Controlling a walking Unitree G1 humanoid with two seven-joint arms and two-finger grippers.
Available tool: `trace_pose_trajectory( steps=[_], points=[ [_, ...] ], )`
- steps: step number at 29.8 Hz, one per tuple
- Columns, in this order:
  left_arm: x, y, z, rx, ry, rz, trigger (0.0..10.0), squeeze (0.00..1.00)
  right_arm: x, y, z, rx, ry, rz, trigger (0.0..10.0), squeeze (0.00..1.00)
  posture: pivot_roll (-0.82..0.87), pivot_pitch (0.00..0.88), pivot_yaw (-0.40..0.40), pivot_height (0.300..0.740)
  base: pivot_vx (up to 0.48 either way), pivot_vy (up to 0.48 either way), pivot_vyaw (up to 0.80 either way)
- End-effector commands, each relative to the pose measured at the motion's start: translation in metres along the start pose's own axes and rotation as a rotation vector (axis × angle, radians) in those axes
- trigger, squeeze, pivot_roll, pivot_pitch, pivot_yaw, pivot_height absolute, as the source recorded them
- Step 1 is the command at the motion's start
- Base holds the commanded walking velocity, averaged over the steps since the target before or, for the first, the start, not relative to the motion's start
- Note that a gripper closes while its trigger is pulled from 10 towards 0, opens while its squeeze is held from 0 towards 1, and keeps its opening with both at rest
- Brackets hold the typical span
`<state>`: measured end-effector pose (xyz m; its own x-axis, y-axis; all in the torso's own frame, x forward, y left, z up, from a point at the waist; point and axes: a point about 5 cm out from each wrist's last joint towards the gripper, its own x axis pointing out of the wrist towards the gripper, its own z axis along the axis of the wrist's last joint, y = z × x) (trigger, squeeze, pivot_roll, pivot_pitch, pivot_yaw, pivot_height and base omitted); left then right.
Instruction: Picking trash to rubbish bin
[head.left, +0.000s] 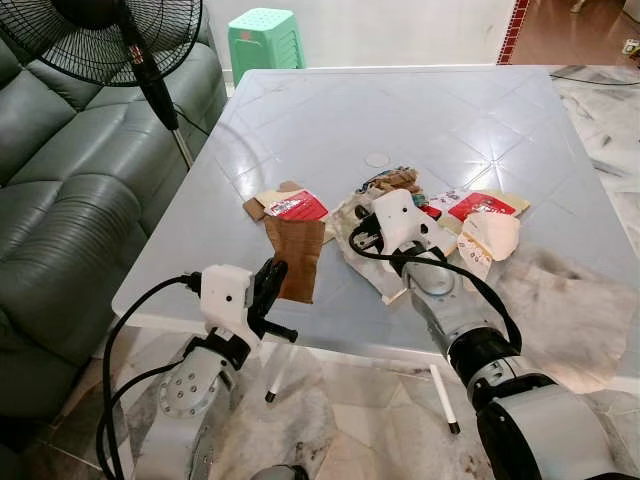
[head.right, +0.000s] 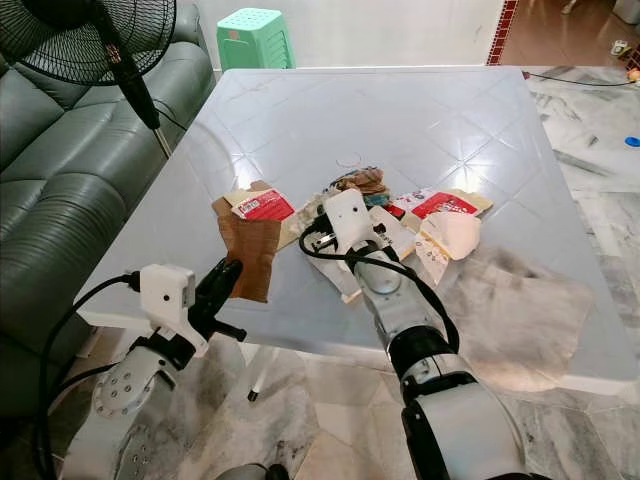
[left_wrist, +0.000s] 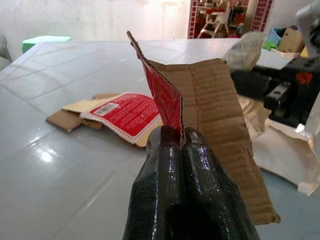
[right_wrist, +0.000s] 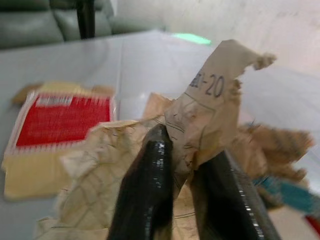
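Two claws, both clamped — left claw (left_wrist: 182, 145) on cardboard piece (left_wrist: 210, 115), right claw (right_wrist: 182, 170) on crumpled paper (right_wrist: 210, 110).

The desk (head.left: 300, 120) is pale grey-blue with a faint diamond grid. Held above it is a brown cardboard piece (head.left: 296, 255) with a red inner face; on the desk lie red-and-white labels (head.left: 297, 206) and cream crumpled paper (head.left: 490, 237). Beyond the desk stands a mint-green stool (head.left: 264, 40); beside it, a grey-green sofa (head.left: 60, 200).

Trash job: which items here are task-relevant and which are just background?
Job:
- brown cardboard piece, pinched by the left gripper
- crumpled paper wrapper, pinched by the right gripper
- red-printed cardboard scraps
- table the scraps lie on

Lying about:
- fan
- sofa
- green stool
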<state>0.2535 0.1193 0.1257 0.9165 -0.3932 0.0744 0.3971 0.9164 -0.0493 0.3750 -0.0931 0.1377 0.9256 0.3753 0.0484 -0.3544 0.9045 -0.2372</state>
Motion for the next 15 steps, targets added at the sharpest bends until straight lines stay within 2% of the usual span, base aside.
trace_pose_trajectory(
  steps=[1, 5, 8, 9, 11, 14, 15],
  points=[
    [0.0, 0.001, -0.001, 0.003, -0.002, -0.003, 0.0, 0.0, 0.005, -0.005, 0.019, 0.005, -0.085, -0.01, 0.0, 0.0, 0.06, 0.047, 0.066, 0.74, 0.0, 0.0, 0.0],
    [0.003, 0.002, 0.0, 0.01, -0.017, 0.023, 0.0, 0.0, 0.007, -0.011, 0.033, 0.009, -0.155, -0.033, 0.0, 0.0, 0.05, 0.04, 0.062, 0.74, 0.0, 0.0, 0.0],
    [0.007, 0.013, 0.004, 0.026, -0.041, 0.125, 0.0, 0.0, 0.007, -0.024, 0.056, 0.014, -0.26, -0.07, 0.0, 0.0, 0.04, 0.031, 0.059, 0.74, 0.0, 0.0, 0.0],
    [0.007, 0.013, 0.004, 0.026, -0.041, 0.125, 0.0, 0.0, 0.007, -0.024, 0.056, 0.014, -0.26, -0.07, 0.0, 0.0, 0.04, 0.031, 0.059, 0.74, 0.0, 0.0, 0.0],
    [0.009, 0.02, 0.005, 0.028, -0.043, 0.175, 0.0, 0.0, 0.004, -0.035, 0.073, 0.017, -0.331, -0.105, 0.0, 0.0, 0.04, 0.027, 0.059, 0.74, 0.0, 0.0, 0.0],
    [0.009, 0.022, 0.005, 0.036, -0.043, 0.184, 0.0, 0.0, 0.003, -0.039, 0.079, 0.012, -0.356, -0.119, 0.0, 0.0, 0.04, 0.027, 0.059, 0.74, 0.0, 0.0, 0.0],
    [0.01, 0.024, 0.005, 0.046, -0.046, 0.201, 0.0, 0.0, -0.004, -0.052, 0.096, -0.007, -0.428, -0.179, 0.0, 0.0, 0.03, 0.023, 0.059, 0.74, 0.0, 0.0, 0.0]
  ],
)
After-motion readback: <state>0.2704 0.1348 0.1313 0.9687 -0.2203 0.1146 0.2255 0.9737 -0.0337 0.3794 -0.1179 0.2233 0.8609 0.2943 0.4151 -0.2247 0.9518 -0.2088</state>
